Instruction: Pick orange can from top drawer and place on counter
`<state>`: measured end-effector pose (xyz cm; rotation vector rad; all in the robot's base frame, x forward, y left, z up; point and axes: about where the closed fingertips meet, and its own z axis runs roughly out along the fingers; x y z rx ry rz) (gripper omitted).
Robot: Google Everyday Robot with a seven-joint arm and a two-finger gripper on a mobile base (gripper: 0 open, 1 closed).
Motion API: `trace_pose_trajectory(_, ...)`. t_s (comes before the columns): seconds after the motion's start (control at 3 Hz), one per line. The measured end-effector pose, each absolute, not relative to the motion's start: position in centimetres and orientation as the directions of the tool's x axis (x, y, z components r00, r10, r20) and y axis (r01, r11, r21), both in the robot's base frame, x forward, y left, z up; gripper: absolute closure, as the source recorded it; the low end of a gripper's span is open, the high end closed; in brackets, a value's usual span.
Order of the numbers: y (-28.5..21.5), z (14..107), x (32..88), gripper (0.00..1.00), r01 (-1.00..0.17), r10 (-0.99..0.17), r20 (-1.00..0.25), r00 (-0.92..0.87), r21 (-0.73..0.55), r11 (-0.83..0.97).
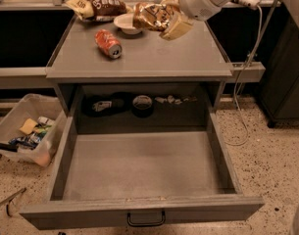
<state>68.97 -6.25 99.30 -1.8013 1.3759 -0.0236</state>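
The orange can point(150, 15) is out of the drawer point(139, 210), clamped in the gripper point(169, 13) above the tabletop point(163, 53); only setting down is left.

A bright red-orange drink can point(108, 43) lies on its side on the grey bench point(168, 55). Behind it sit a small white bowl point(125, 23) and a brown-and-yellow snack bag point(96, 6). A clear plastic bin point(14, 116) of oddments stands on the speckled floor point(271, 155) at the left. The claw point(163, 19), gripping the bronze-orange can point(150, 14), hangs beside the bowl.
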Motion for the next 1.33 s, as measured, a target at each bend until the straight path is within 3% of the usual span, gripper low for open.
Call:
trace_pose_trajectory(0.67, -8.0, 96.4, 75.0, 1.00, -0.793, -0.829, -0.436, 0.351, -0.609, -0.015)
trace_pose_trajectory(1.33, -12.2, 91.8, 78.4, 1.00, -0.834, -0.838, -0.519, 0.166, -0.528, 0.162)
